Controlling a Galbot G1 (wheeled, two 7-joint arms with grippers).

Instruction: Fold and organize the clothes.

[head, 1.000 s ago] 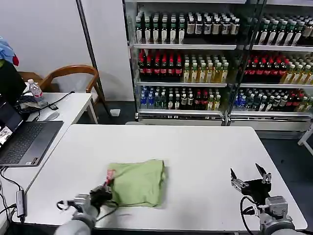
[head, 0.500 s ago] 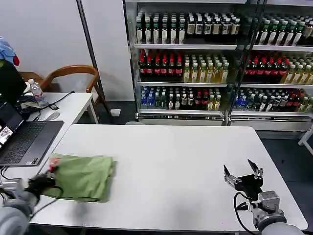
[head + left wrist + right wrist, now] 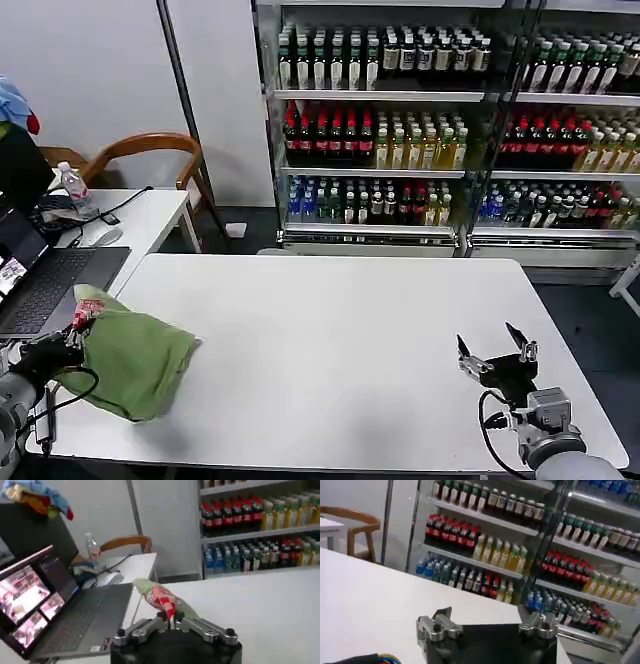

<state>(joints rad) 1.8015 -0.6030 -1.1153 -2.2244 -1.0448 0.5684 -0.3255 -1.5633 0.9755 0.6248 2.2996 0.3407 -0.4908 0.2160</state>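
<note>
The folded light green polo shirt [image 3: 130,360] lies at the near left corner of the white table [image 3: 340,340], its left part lifted. My left gripper [image 3: 70,343] is shut on its red-and-white checkered edge [image 3: 162,600], which sticks up between the jaws in the left wrist view. My right gripper [image 3: 494,358] hovers open over the near right part of the table with nothing between its fingers [image 3: 436,626].
An open laptop [image 3: 45,285] sits on a side desk at the left, close to the shirt, with a water bottle [image 3: 72,185] and cables behind it. A wooden chair [image 3: 150,150] and drink-stocked shelves [image 3: 440,130] stand beyond the table.
My left gripper has dragged the folded shirt from the table's near middle to the near left corner and lifted its edge. The right gripper shifted slightly left and stayed open.
</note>
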